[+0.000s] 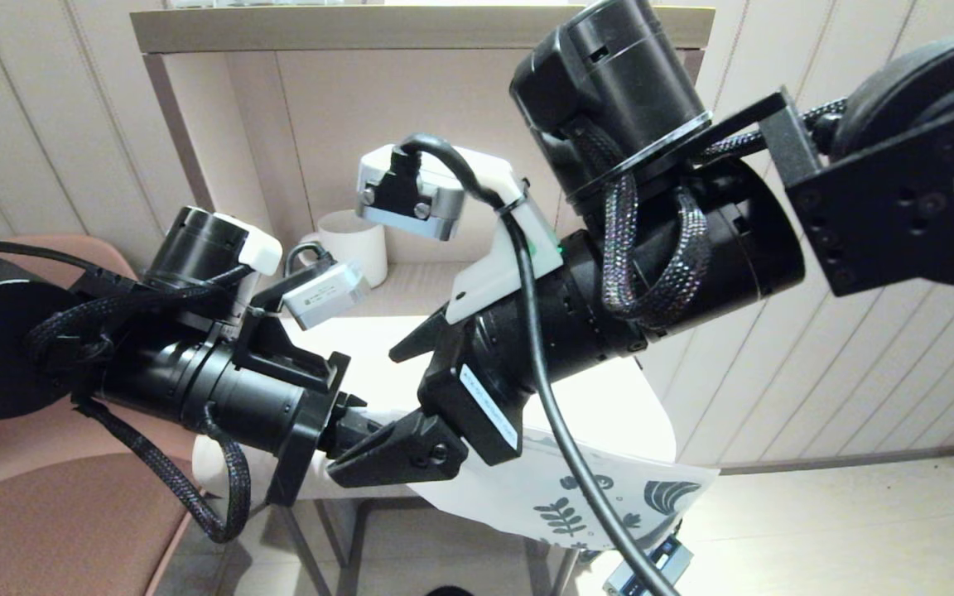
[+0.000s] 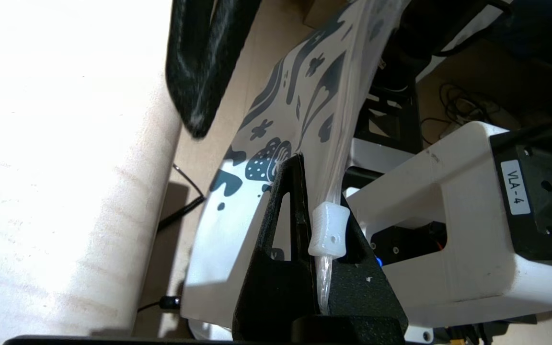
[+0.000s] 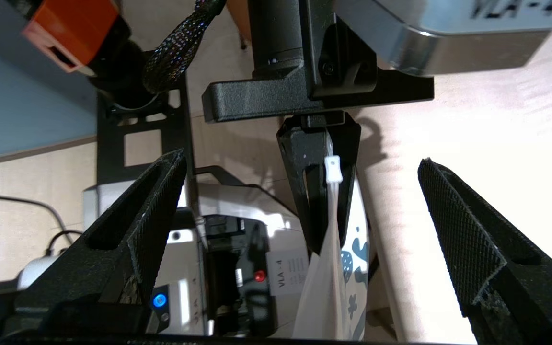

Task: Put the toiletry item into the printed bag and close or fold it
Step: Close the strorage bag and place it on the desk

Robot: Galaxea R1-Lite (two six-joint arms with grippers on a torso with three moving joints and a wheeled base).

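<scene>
The printed bag [image 1: 585, 497], white with dark teal leaf prints, hangs past the table's front edge. My left gripper [image 1: 411, 451] is shut on its zip edge. In the left wrist view the black fingers [image 2: 281, 249] pinch that edge just below the white slider [image 2: 327, 230], and the printed bag [image 2: 276, 139] stretches away from them. My right gripper [image 1: 415, 385] hovers just above the left one, open with nothing in it. In the right wrist view its fingertips [image 3: 161, 191] stand wide apart on either side of the left gripper [image 3: 319, 163] and the bag [image 3: 324, 287]. The toiletry item is hidden.
A white ribbed mug [image 1: 354, 244] stands on the wooden surface behind the small white table [image 1: 609, 397], under a shelf. A pink chair [image 1: 55, 513] is at the left. Both arms crowd the space over the table's front edge.
</scene>
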